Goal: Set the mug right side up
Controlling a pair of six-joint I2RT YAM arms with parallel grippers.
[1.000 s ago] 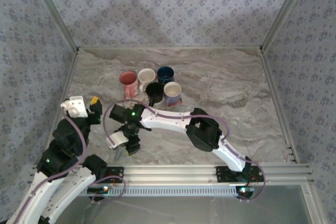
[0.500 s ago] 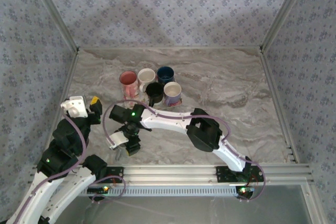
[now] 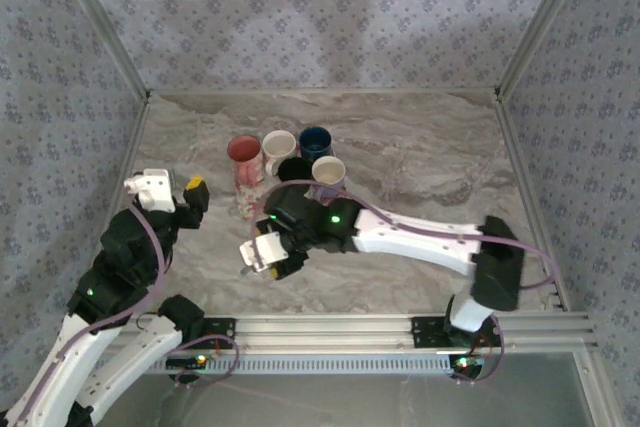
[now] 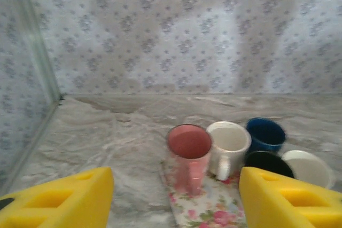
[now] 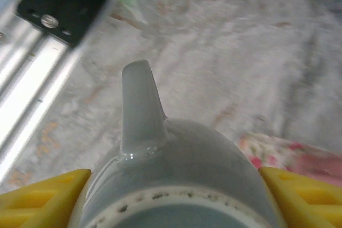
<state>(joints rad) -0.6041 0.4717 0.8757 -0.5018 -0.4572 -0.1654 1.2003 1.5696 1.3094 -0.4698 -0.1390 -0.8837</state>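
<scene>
Mug (in right hand) carried rightward

This is a robot-manipulation lab cell, not a lived-in room. An aluminium rail edges a marble-look tabletop. 2 white-and-black robot arms, left and right, are bolted along the rail, trailing purple cables. Beyond the rail, 3 walls with a patterned covering box the tabletop in, framed by bare aluminium posts at the far corners. Well beyond the rail, 5 mugs stand clustered like props, a floral mat beneath the pink one. Just beside the rail sits a black electronics box with red wires.
</scene>
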